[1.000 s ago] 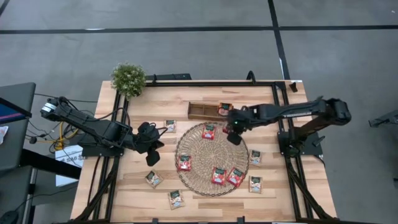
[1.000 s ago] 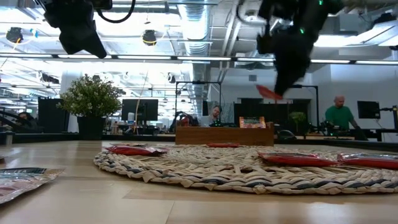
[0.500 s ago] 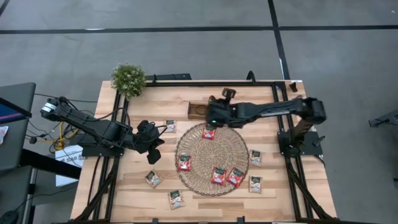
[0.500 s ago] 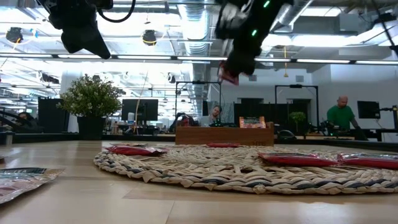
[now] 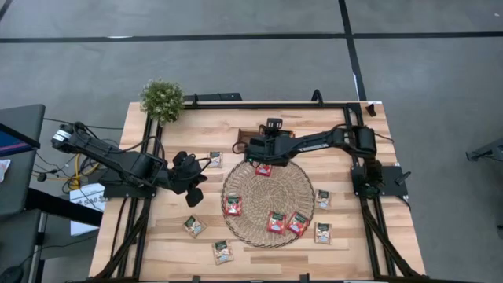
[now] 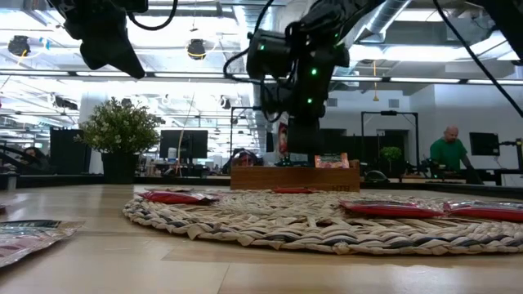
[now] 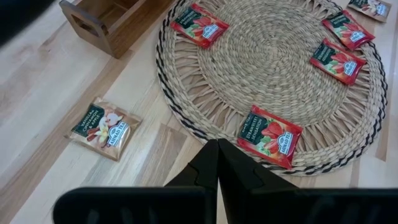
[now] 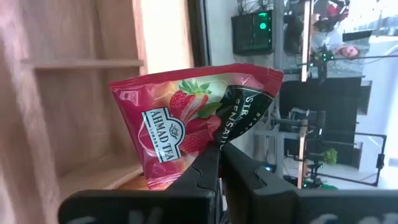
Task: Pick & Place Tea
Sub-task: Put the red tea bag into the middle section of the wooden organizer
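My right gripper (image 5: 245, 146) reaches from the right over the middle of the brown wooden tray (image 5: 250, 135) and is shut on a red tea sachet (image 8: 193, 118). In the low view this sachet (image 6: 283, 137) hangs edge-on above the tray (image 6: 294, 176). Another red sachet (image 6: 331, 161) stands in the tray. Several red sachets (image 5: 233, 205) lie flat on the round straw mat (image 5: 267, 192). Whitish-green ones (image 5: 214, 159) lie on the table around it. My left gripper (image 5: 192, 179) hovers shut to the left of the mat (image 7: 273, 74), touching nothing. My right gripper pinches the red sachet between its two fingers at the sachet's edge (image 8: 214, 140), close to a corner. The fingers slant downward toward the table's far edge. The sachet is lifted clear, standing up past the fingertips, over the tray's compartments (image 8: 81, 106).
A potted plant (image 5: 163, 100) stands at the table's far left corner. Loose whitish-green sachets (image 5: 193, 226) lie near the front edge and right of the mat (image 5: 322, 198). Black frame rails (image 5: 149, 149) run along both table sides. People sit in the room beyond.
My right gripper has carried the red sachet from above the mat's far right part toward the table's left and far edge, to over the tray's middle. Its wrist has rolled, so the sachet now stands edge-on. The grip stayed shut.
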Controlling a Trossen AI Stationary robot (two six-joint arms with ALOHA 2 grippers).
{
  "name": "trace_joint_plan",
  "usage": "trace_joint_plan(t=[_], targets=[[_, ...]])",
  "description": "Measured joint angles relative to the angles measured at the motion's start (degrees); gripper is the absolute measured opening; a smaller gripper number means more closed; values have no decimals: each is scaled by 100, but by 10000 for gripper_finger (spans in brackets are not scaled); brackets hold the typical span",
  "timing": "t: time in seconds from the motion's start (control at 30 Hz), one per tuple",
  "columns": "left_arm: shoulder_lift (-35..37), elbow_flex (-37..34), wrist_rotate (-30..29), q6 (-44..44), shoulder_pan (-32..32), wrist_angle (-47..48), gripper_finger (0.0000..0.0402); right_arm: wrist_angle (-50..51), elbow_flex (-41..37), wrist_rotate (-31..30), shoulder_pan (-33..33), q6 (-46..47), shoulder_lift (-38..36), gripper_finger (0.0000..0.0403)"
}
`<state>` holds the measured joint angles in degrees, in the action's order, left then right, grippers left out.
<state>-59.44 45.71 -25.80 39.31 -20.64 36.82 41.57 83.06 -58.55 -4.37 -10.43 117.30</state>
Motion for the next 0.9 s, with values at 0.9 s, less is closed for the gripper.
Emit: trace_joint_plan(t=[0.9], targets=[[0,0,2,-50,0,-2,0,146,-13,1216,-327,455,13,32]])
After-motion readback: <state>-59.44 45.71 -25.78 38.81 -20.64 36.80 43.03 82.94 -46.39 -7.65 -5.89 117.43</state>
